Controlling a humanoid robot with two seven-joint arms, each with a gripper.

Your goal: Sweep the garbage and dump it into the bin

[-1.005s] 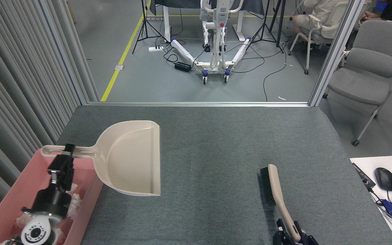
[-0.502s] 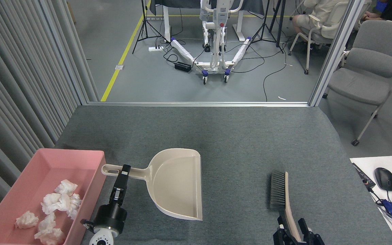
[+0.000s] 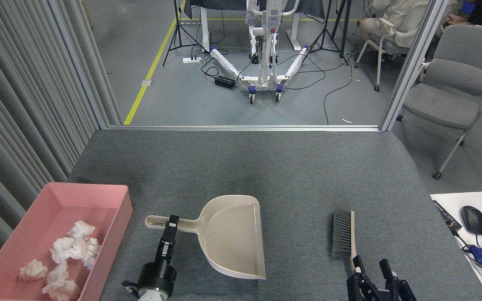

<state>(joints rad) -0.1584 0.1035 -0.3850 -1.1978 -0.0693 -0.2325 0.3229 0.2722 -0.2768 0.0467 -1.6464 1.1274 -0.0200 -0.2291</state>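
A grey carpet-like table surface fills the middle and lower part of the frame. In the lower left corner, a shallow rectangular pink plastic bin with sloped walls is set on it. Inside the bin, several small crumpled wads of white tissue-paper garbage are gathered toward its near right side. Just right of the bin, at lower centre, a beige plastic long-handled dustpan is seen held just above the surface, its open mouth turned to the right and its handle pointing left. The handle is clamped by the black left gripper, whose arm rises from the bottom edge. Well to the right, a hand brush with a beige handle and dark grey bristles is laid on the surface, bristles facing left. At the lower right edge, the black right gripper is shown with its fingers spread apart, one finger just beside the brush handle's near end.
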